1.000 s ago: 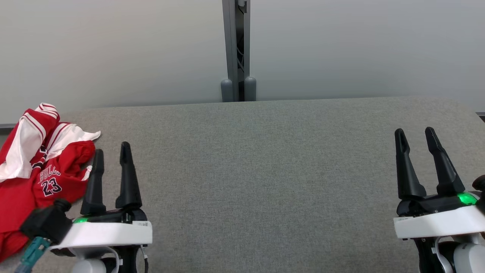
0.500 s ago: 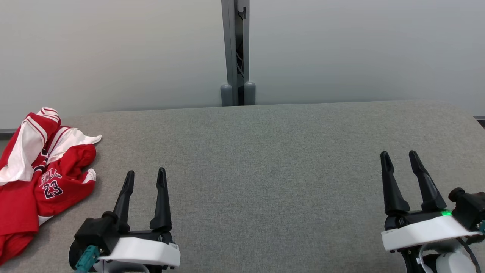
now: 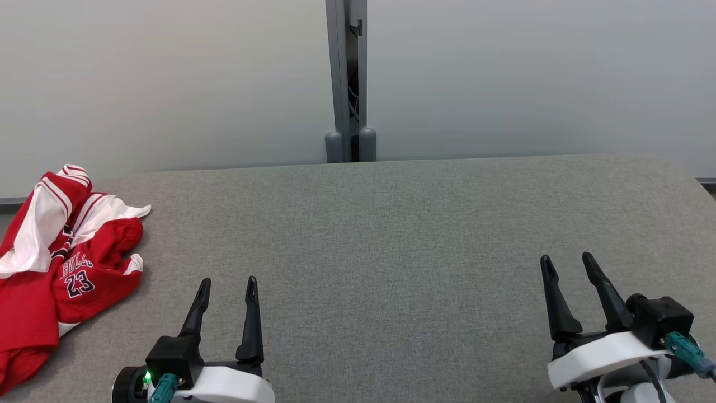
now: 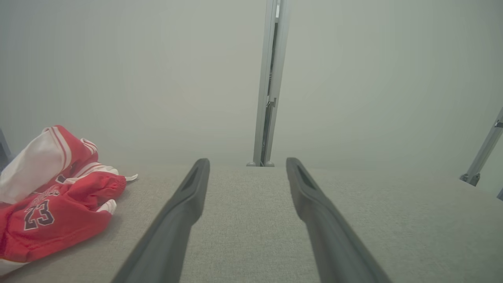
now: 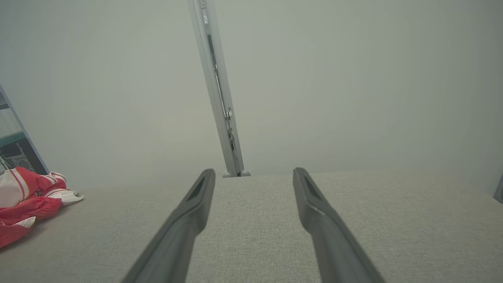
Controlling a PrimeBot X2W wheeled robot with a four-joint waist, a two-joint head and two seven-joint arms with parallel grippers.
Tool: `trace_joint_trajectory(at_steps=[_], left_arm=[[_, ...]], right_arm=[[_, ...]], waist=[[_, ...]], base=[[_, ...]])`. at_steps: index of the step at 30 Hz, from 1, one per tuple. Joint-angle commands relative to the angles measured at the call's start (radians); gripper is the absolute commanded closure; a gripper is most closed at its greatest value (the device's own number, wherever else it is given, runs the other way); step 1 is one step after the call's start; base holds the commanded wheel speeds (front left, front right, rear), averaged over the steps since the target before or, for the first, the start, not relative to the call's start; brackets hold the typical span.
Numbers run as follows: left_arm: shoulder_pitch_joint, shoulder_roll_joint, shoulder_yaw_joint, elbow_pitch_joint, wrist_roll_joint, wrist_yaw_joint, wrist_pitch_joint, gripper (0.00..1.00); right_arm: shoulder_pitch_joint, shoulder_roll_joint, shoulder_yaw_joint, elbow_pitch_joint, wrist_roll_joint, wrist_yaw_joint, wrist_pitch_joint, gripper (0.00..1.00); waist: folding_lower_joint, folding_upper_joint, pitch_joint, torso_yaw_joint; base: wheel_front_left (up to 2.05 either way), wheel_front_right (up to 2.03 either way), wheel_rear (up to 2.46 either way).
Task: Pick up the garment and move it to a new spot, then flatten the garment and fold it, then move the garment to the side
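My left jaws stand open at the lower left of the head view. Their two dark fingers (image 3: 250,324) point away from me, toward the grey post (image 3: 347,84) in the pale wall (image 3: 168,84), and there is nothing between them. My right jaws are open too, at the lower right, and their fingers (image 3: 555,305) lean a little to my left; they also hold nothing. Both wrists are raised and close to my body, over the near part of the grey worktop (image 3: 391,235), and both wrist views look almost flat along it. The fingers do not touch its surface. The garment (image 3: 67,263), a red and white jersey with the number 23, lies crumpled at the far left side of the worktop, well apart from my left fingers.
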Motion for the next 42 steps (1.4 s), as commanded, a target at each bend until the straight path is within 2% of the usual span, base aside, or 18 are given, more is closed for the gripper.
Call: trace_joint_trajectory(at_steps=[1,7,12,19,33,38,42], left_arm=[[0.001,0.005,0.002,-0.004,0.018,0.008,-0.008,0.00],[0.006,0.005,0.008,0.003,0.046,0.010,-0.013,0.00],[0.007,0.005,0.005,0.026,0.048,-0.015,-0.019,0.00],[0.011,0.006,0.013,0.043,0.077,-0.014,-0.026,0.00],[0.001,0.005,0.015,0.055,0.061,-0.022,-0.025,0.00],[-0.004,0.006,0.013,0.056,0.063,-0.023,-0.025,0.00],[-0.010,0.006,0.010,0.054,0.068,-0.024,-0.025,0.00]], right_arm=[[-0.021,-0.008,0.006,0.003,-0.021,0.000,-0.012,0.00],[-0.027,-0.009,0.008,0.017,-0.051,0.000,-0.026,0.00],[-0.036,-0.009,0.021,0.044,-0.052,0.000,-0.037,0.00],[-0.046,-0.010,0.023,0.064,-0.088,0.000,-0.052,0.00],[-0.047,-0.010,0.015,0.068,-0.072,0.000,-0.051,0.00],[-0.043,-0.010,0.021,0.066,-0.067,0.000,-0.050,0.00],[-0.029,-0.009,0.028,0.062,-0.061,0.000,-0.050,0.00]], waist=[[0.0000,0.0000,-0.001,0.000],[0.0000,0.0000,-0.004,-0.002],[0.0000,0.0000,-0.009,-0.002],[0.0000,0.0000,-0.014,-0.005],[0.0000,0.0000,-0.010,-0.002],[0.0000,0.0000,-0.009,0.015],[0.0000,0.0000,-0.010,0.054]], base=[[0.00,0.00,0.00],[0.00,0.00,0.00],[0.00,0.00,0.00],[0.00,0.00,0.00],[0.00,0.00,0.00],[0.00,0.00,0.00],[0.00,0.00,0.00]])
